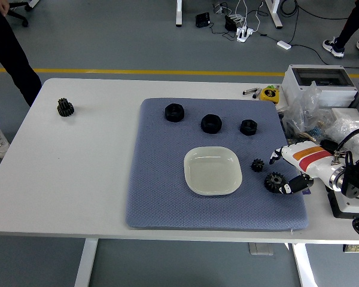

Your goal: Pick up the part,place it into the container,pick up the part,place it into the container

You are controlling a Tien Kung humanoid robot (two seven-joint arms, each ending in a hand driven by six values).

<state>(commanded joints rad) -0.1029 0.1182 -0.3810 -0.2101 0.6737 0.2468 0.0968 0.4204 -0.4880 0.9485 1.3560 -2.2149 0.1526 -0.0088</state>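
Observation:
A white square dish sits in the middle of a blue-grey mat. Just right of it lie a small black gear and a larger black gear. Three black nuts stand in a row at the back of the mat. Another black gear lies far left on the bare table. My right hand, white with an orange stripe, hovers at the mat's right edge. Its thumb is beside the larger gear, its fingers are spread, and it holds nothing. The left arm is out of view.
A grey box, crumpled plastic bags and a yellow tape measure crowd the table's right end. A person in dark trousers stands at the far left corner. Another person's feet show at top right.

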